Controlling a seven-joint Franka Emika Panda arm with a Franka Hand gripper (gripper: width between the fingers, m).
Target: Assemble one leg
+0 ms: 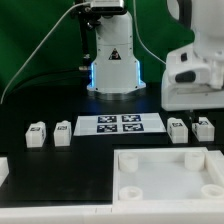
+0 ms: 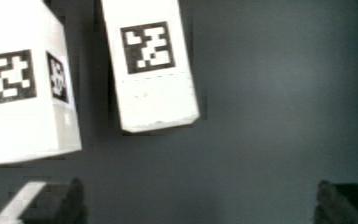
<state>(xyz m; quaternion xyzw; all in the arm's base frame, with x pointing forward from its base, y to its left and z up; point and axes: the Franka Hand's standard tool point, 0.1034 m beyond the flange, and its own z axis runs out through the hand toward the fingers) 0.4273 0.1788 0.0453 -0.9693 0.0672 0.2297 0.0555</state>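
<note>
Black desk (image 1: 60, 165) beneath claw (image 2: 202, 205). Marker board (image 1: 119, 124), four tags, flat on desk, to exterior view's left of claw, apart from it. Large white tray-like part (image 1: 165, 175), round corner holes, on desk, nearer camera than claw. White fragment (image 1: 3, 172) well apart from claw, cut off by frame edge. Green backdrop (image 1: 30, 40) behind claw.

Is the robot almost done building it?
Nothing is done yet. The four legs lie loose, none fitted in the big white part. The tool is open, empty, over two of them. Grabbing and fitting a leg is left.
</note>
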